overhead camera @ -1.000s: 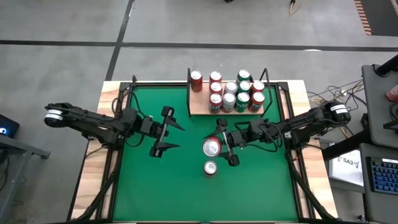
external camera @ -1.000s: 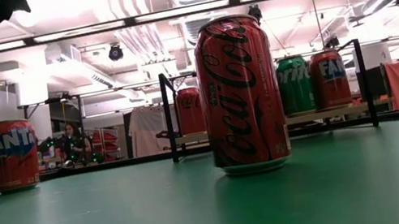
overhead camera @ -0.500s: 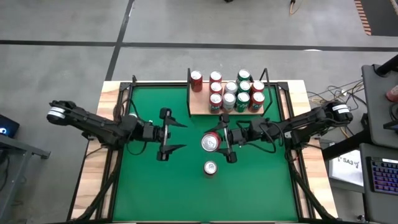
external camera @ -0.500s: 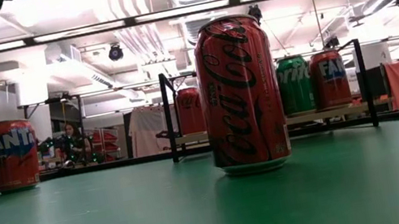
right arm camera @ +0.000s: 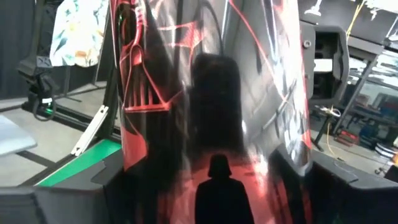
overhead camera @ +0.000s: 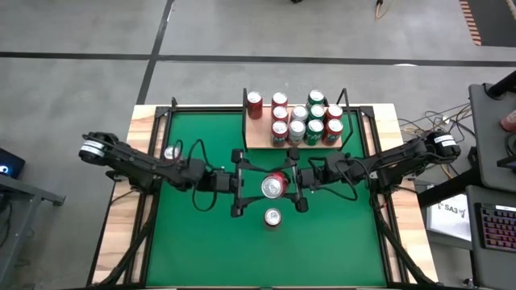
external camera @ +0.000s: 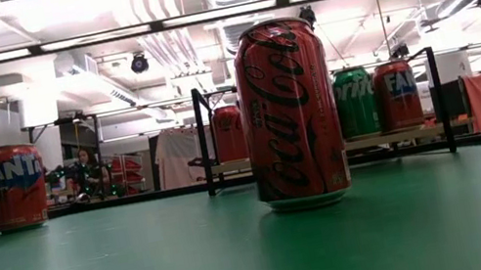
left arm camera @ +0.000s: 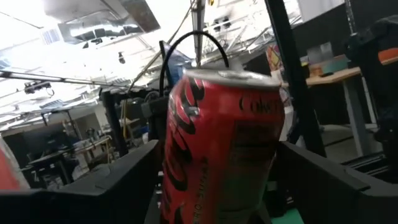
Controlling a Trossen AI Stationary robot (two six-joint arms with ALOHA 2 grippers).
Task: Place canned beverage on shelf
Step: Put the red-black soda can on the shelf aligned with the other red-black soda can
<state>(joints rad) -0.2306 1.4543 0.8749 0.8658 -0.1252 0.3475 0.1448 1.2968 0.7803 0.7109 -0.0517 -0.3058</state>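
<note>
the green table (overhead camera: 193, 242) carries the shelf (overhead camera: 260, 143) at its far edge, loaded with about ten cans (overhead camera: 306, 121) standing upright. mid-table, the right gripper (overhead camera: 295, 187) is closed on the red coca-cola can (overhead camera: 274, 186), lifted off the felt. the left gripper (overhead camera: 239, 183) has fingers spread wide around that can from the opposite side. another can (overhead camera: 272, 217) stands just nearer.
</note>
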